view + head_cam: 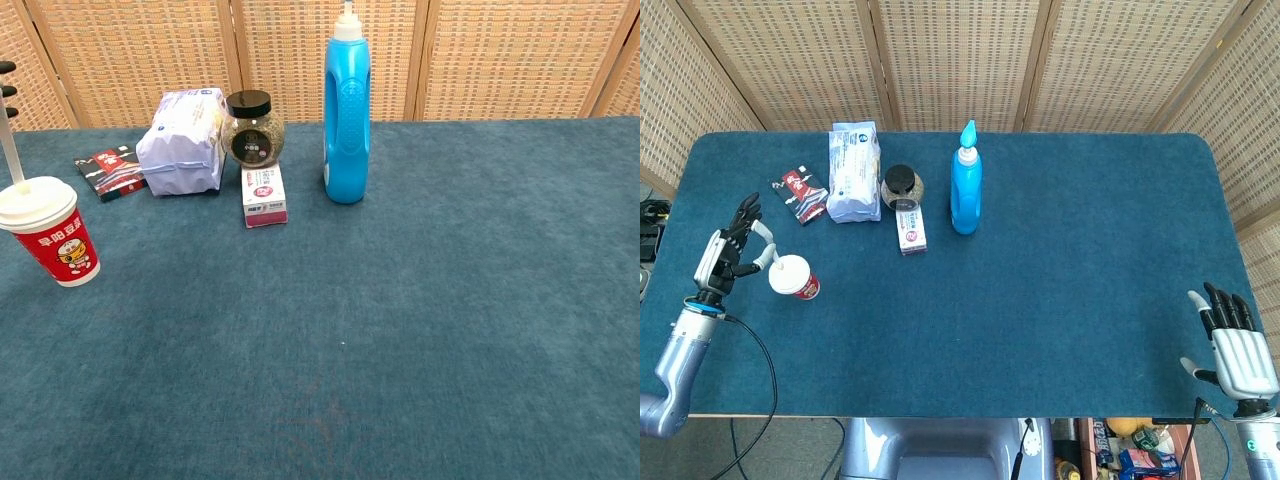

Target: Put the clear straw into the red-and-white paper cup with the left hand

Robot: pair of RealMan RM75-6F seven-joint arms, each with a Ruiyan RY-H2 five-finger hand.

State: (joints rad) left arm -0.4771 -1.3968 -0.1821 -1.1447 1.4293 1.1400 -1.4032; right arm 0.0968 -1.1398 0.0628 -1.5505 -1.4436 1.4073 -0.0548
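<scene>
Worktop point(1060, 300), blue cloth. Blue bottle point(965, 185) upright near the back, well apart from the action. Red-and-white paper cup point(46, 240) stands at the left edge. Left hand point(725, 255) just beside it, pinching the clear straw point(12, 150), whose lower end meets the lid; whether it has pierced through I cannot tell. Right hand point(1238, 345) idle, fingers spread, holding nothing. Step judged: insertion. Next: push the straw straight down, then let go.

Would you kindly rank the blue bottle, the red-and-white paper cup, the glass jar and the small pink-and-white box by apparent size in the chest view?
1. blue bottle, clearly largest.
2. red-and-white paper cup, though it stands nearest the camera, which inflates it.
3. glass jar.
4. pink-and-white box, not far off the jar.
</scene>
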